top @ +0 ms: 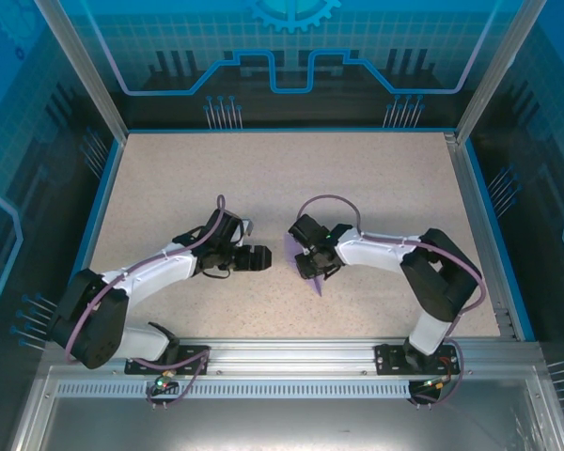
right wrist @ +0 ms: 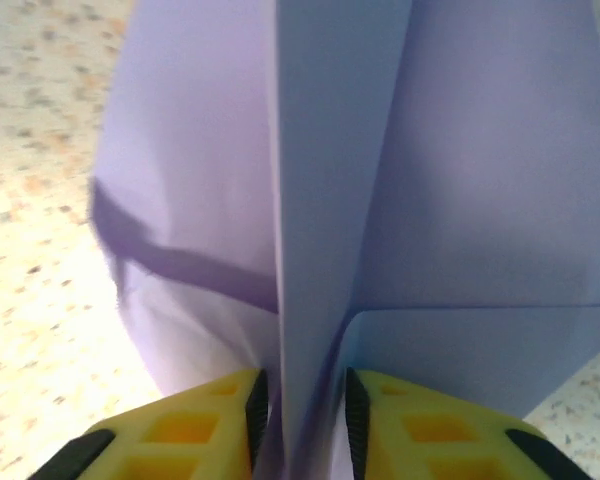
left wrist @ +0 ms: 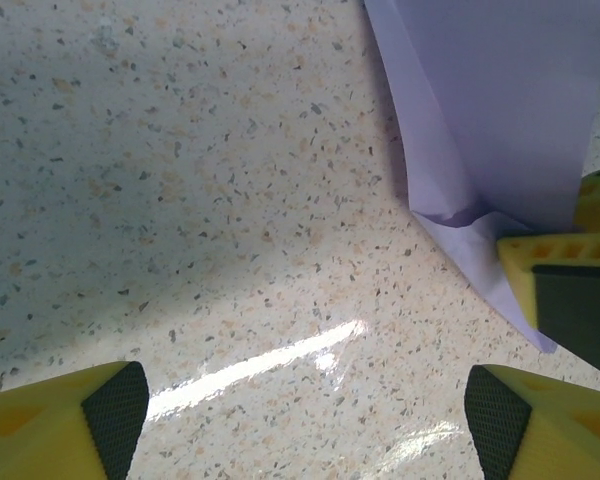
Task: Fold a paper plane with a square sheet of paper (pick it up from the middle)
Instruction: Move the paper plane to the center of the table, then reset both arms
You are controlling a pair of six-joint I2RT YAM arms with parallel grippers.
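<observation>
Item: the paper plane (top: pixel 317 280), lavender-purple and partly folded, is found beneath the right gripper (top: pixel 305 263), near the middle of the table (top: pixel 263 169). Its long axis is set from under that gripper toward the table's near edge, and its pointed tip is directed at that edge, a little to the right. In the right wrist view a raised centre fold is seen running straight away from the right gripper, with flatter flaps spread to either side of it. The jaws are drawn narrow about this fold, a pad just beside it on each side; whether it is actually pinched cannot be told. Just left of the right gripper, and apart from it, the left gripper (top: pixel 263 258) is held low over bare speckled tabletop with its jaws spread wide and nothing between them. In the left wrist view one yellow finger (left wrist: pixel 555 265) of the right gripper is seen at the paper's edge. Both arms are bent outward at the elbow, forearms angled inward toward the right gripper's position, with purple cables looped along them.
</observation>
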